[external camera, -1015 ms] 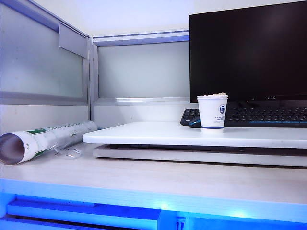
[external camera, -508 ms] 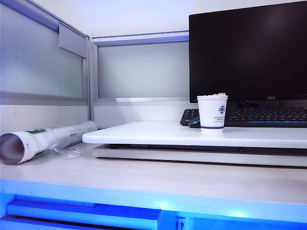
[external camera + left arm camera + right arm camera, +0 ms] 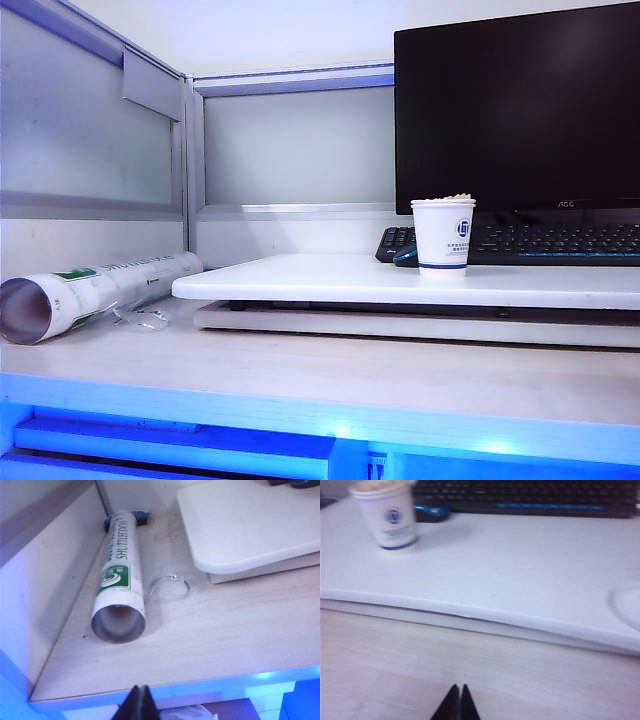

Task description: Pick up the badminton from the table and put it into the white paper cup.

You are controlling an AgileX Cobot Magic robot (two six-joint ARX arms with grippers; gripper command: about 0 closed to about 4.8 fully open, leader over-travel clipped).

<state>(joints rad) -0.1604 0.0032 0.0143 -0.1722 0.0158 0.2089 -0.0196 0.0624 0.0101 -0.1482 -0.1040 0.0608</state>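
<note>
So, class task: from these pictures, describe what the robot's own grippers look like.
Very little shows. The left gripper and the right gripper each appear only in their own wrist view as two slim, dark, near-black fingers tapering to pointed tips. No cables, markings or arm links are visible, and the exterior view shows neither arm.

Smooth matt white table, paper cup, pale wood-grain desk, glossy cardboard tube

The white counter lies bare ahead of the white paper cup, with a keyboard and monitor closing off the back, a shuttlecock tube lining the partition wall, and both the left gripper and right gripper, jaws closed, off the board's near edge.
</note>
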